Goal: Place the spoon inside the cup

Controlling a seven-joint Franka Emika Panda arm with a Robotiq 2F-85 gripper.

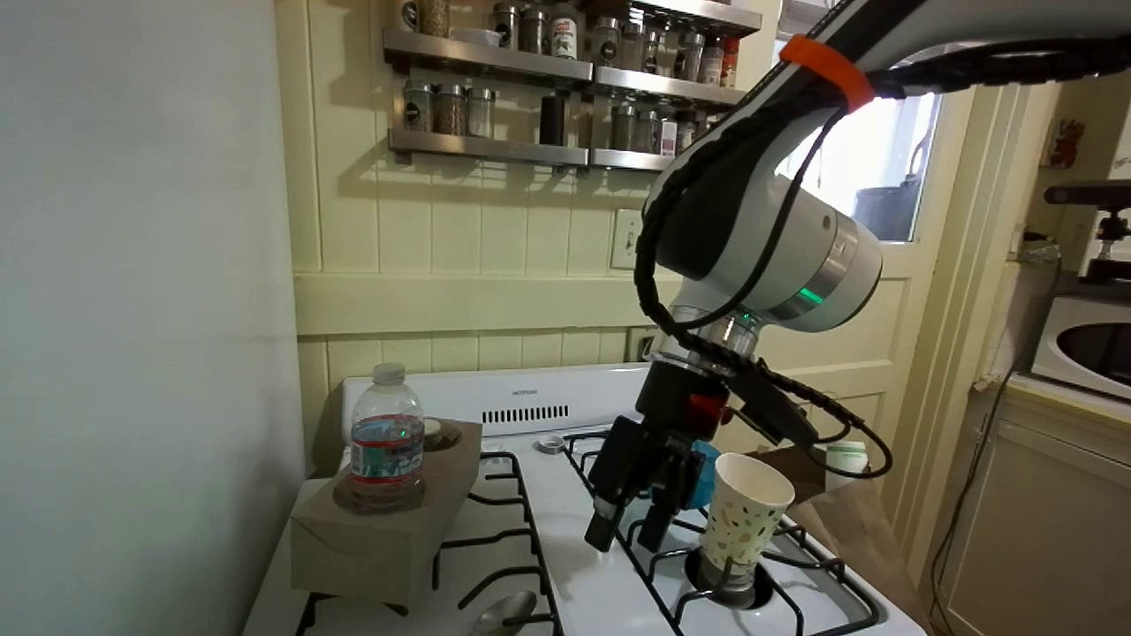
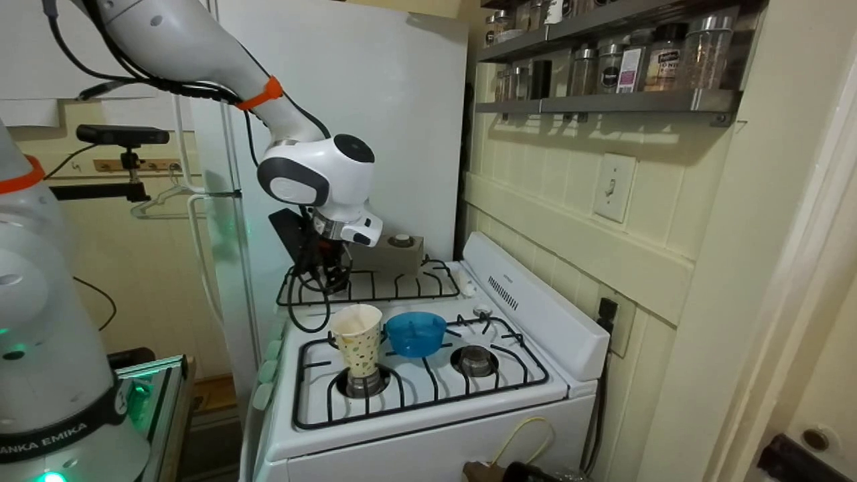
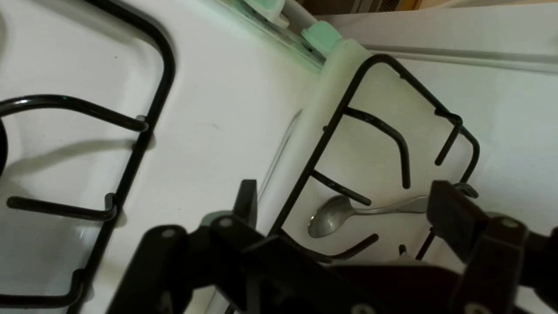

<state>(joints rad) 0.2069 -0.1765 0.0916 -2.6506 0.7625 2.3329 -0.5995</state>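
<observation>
The spoon (image 3: 332,216) is metal and lies on the stove top among the bars of a burner grate in the wrist view. Its bowl also shows at the bottom of an exterior view (image 1: 508,611). A gripper finger covers the end of its handle in the wrist view. The tall cream-white cup (image 1: 747,517) with a speckled pattern stands upright on a burner, and also shows in an exterior view (image 2: 358,338). My gripper (image 1: 628,532) is open and empty, pointing down above the stove, between the spoon and the cup. In the wrist view its fingers (image 3: 348,208) stand apart.
A blue bowl (image 2: 416,335) sits beside the cup. A cardboard box (image 1: 358,548) with a water bottle (image 1: 387,450) on it stands near the spoon. Black grates (image 2: 428,381) rise from the stove top. The fridge (image 2: 361,134) and the stove's back panel (image 2: 535,301) border it.
</observation>
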